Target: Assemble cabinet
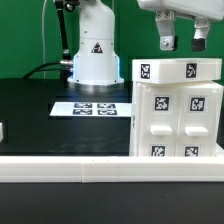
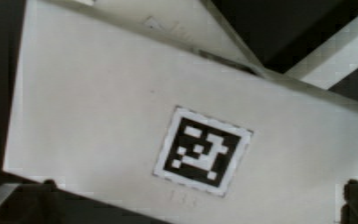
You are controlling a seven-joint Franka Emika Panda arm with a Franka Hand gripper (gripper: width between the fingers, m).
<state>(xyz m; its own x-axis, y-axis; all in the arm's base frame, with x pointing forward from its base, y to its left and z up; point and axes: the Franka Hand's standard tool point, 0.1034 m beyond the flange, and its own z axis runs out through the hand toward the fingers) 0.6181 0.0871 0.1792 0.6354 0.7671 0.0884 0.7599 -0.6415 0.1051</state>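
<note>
The white cabinet (image 1: 178,110) stands upright at the exterior view's right, near the table's front edge. It carries several black-and-white tags on its front panels and on its top piece (image 1: 175,70). My gripper (image 1: 183,44) hangs just above the cabinet's top, open and empty, with its two fingers apart. In the wrist view the cabinet's white top (image 2: 105,110) with one tag (image 2: 204,148) fills the picture. My gripper (image 2: 186,205) is open there, with one dark fingertip (image 2: 12,203) at each side edge of the picture.
The marker board (image 1: 92,108) lies flat on the black table, left of the cabinet. The white robot pedestal (image 1: 93,55) with a triangle sticker stands behind it. A white rail (image 1: 60,168) runs along the front edge. A small white piece (image 1: 2,130) shows at the far left.
</note>
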